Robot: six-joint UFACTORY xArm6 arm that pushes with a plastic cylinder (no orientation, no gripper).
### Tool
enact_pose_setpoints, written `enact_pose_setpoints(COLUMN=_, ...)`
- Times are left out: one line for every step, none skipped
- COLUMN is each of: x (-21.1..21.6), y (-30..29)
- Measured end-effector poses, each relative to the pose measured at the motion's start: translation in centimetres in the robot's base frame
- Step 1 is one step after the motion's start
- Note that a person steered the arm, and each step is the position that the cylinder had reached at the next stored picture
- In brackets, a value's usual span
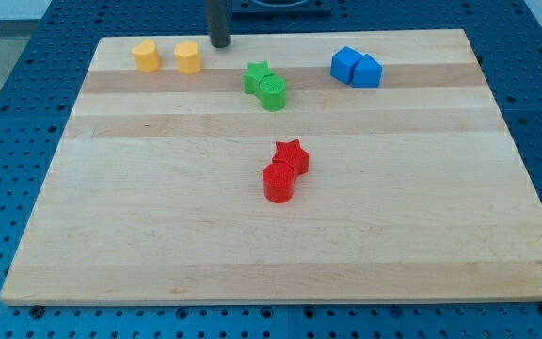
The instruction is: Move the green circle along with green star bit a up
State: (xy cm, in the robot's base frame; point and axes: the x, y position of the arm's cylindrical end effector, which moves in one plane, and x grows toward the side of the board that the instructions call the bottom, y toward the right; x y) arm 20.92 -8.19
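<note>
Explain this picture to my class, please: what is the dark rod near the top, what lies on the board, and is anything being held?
One camera looks down at a wooden board from its near edge. The dark rod is a robot arm's end; it has no grasping part and only pushes blocks. My tip rests near the view's top, right of two yellow blocks, up-left of the touching green star and green circle. Two blue blocks sit right; red star and red circle centre. Nothing is held.
</note>
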Motion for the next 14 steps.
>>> enact_pose_setpoints(x=2.7, y=1.1)
enact_pose_setpoints(x=4.3, y=-1.5)
enact_pose_setpoints(x=6.3, y=-4.7)
enact_pose_setpoints(x=10.4, y=-6.3)
enact_pose_setpoints(x=16.2, y=-4.2)
enact_pose_setpoints(x=19.0, y=1.4)
enact_pose_setpoints(x=19.1, y=5.8)
enact_pose_setpoints(x=18.6, y=7.4)
enact_pose_setpoints(x=17.6, y=7.6)
enact_pose_setpoints(x=16.4, y=8.3)
enact_pose_setpoints(x=15.2, y=9.0)
enact_pose_setpoints(x=13.9, y=9.0)
enact_pose_setpoints(x=13.1, y=9.0)
enact_pose_setpoints(x=12.7, y=8.9)
